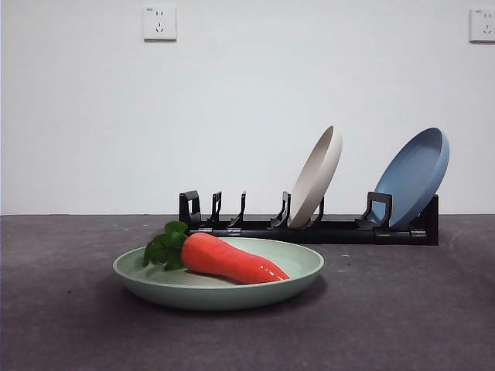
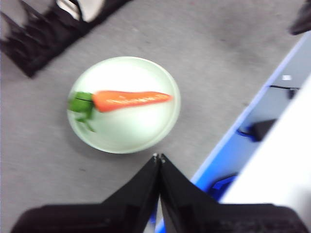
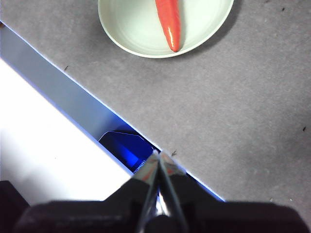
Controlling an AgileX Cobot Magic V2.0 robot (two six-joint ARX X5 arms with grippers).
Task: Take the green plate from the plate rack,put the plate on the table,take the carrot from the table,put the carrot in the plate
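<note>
I see the carrot (image 1: 232,260) lying on its side in the green plate (image 1: 298,272), which sits flat on the tabletop (image 1: 402,309) in front of the rack (image 1: 340,229). Its leaves reach the plate's rim at one side and its tip ends short of the rim opposite.

My left pincer (image 2: 159,157) is closed on nothing, its jaws pressed tip to tip. It hangs above the tabletop's edge, and the plate lies just beyond its tips, apart from them, with the rack farther off behind the plate.

My right pincer (image 3: 159,155) is also closed and empty. It is over the tabletop's edge too, and the plate is well ahead of it, with the carrot's tip pointing back toward the jaws.

In the rack a cream plate (image 1: 315,178) leans in a middle slot and a blue plate (image 1: 414,176) leans at the end slot. Neither arm shows in the front view.
</note>
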